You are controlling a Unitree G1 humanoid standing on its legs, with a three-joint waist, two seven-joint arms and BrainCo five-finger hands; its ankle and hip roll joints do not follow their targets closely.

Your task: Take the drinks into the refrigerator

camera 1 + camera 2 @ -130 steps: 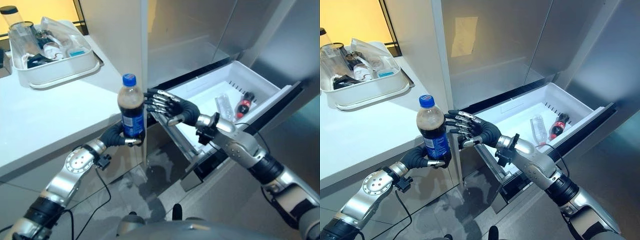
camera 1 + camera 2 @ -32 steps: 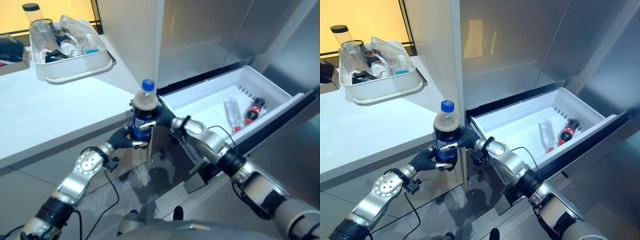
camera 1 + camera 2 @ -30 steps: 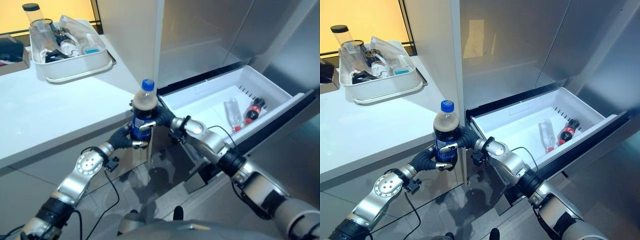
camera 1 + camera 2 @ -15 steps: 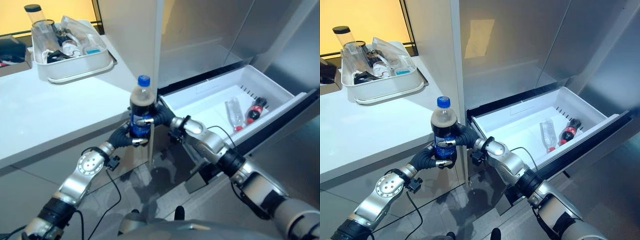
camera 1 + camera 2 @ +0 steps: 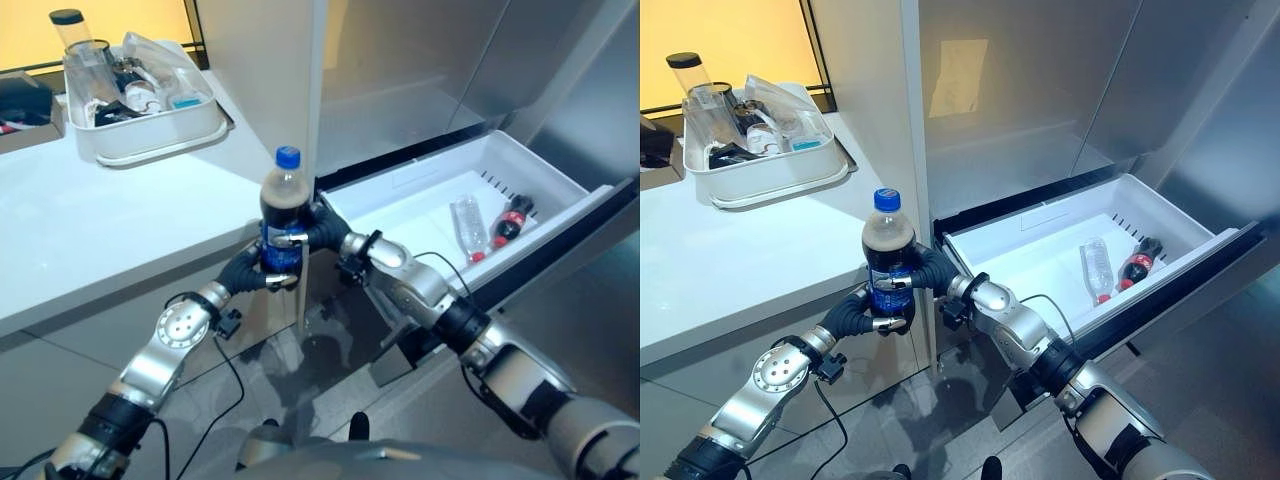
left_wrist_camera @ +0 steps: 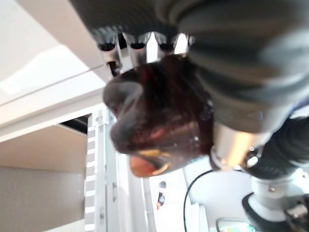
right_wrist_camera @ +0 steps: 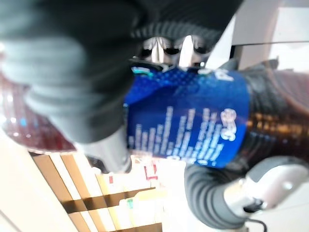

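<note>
A cola bottle (image 5: 281,215) with a blue cap and blue label stands upright in the air, in front of the counter's end panel. My left hand (image 5: 257,277) is shut on its lower part from below and the left. My right hand (image 5: 318,234) is shut on its label (image 7: 193,116) from the right. The bottle's dark base (image 6: 159,121) shows close up in the left wrist view. To the right, the white refrigerator drawer (image 5: 400,180) stands pulled out. In it lie a clear water bottle (image 5: 466,222) and a small cola bottle (image 5: 508,220).
A white tray (image 5: 150,135) with jars and containers sits at the back of the white counter (image 5: 90,230). Steel refrigerator doors (image 5: 420,60) rise above the drawer. The grey end panel (image 5: 262,70) stands right behind the held bottle.
About four seconds ago my right hand was open beside the bottle; now it is closed round it. Over the last second the bottle has risen a little and the view has shifted slightly.
</note>
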